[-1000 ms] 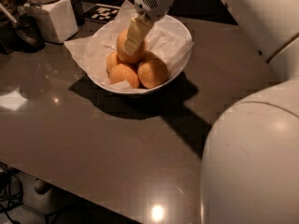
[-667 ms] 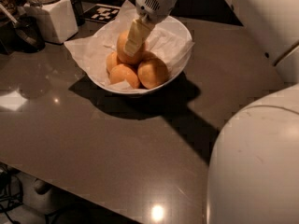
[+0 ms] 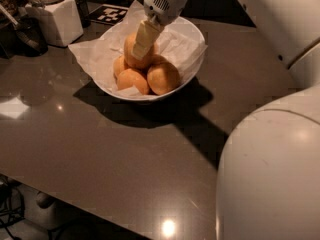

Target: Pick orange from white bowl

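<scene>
The white bowl [image 3: 165,95] stands at the back of the dark table, lined with crumpled white paper [image 3: 95,54] that spills over its left rim. It holds several oranges. My gripper [image 3: 139,51] reaches down into the bowl from above and is shut on the top orange [image 3: 143,62], with one pale finger [image 3: 144,36] across its front. That orange sits slightly above the others. Three more oranges [image 3: 162,78] lie below it toward the bowl's front; the far finger is hidden behind the fruit.
A boxy white canister [image 3: 52,19] with a stacked lid stands at the back left, beside a dark utensil [image 3: 27,34]. A black-and-white tag [image 3: 111,14] lies behind the bowl. My white arm [image 3: 270,174] fills the lower right. The table's front edge runs along the lower left.
The gripper and the orange in it have barely moved; the bowl and the other oranges have stayed in place.
</scene>
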